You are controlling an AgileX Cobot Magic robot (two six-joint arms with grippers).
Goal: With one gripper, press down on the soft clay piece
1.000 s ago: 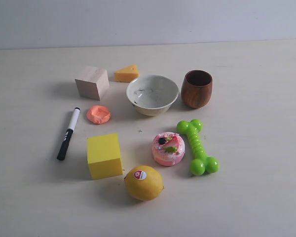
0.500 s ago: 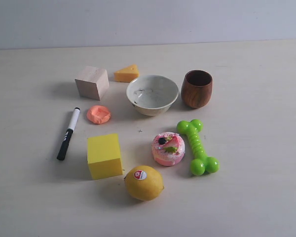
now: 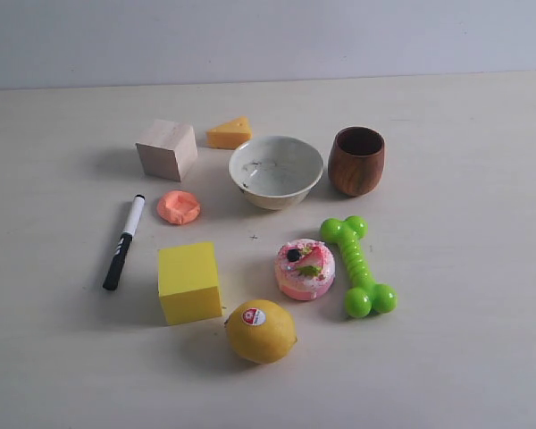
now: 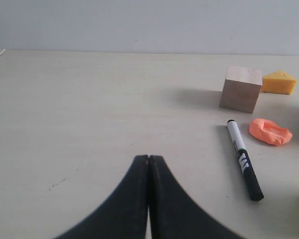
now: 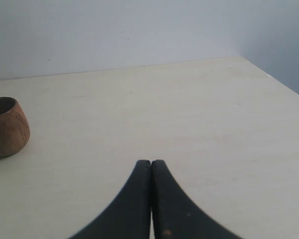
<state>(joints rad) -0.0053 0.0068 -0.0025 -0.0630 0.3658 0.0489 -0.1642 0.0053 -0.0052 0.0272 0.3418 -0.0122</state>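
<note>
Soft clay piece, dented, left of frame centre.
Left gripper, right gripper: fingers pressed together, holding nothing; both apart from it.

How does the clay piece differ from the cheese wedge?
Shape: the clay piece is a low rounded disc with a dented middle; the cheese wedge is a sharp-edged triangle with flat faces.
Colour: the clay piece is salmon-orange, the cheese wedge yellower.
Place: the clay piece lies in front of the wooden cube, the cheese wedge beside it, further back.
Both are small and lie free on the table.
</note>
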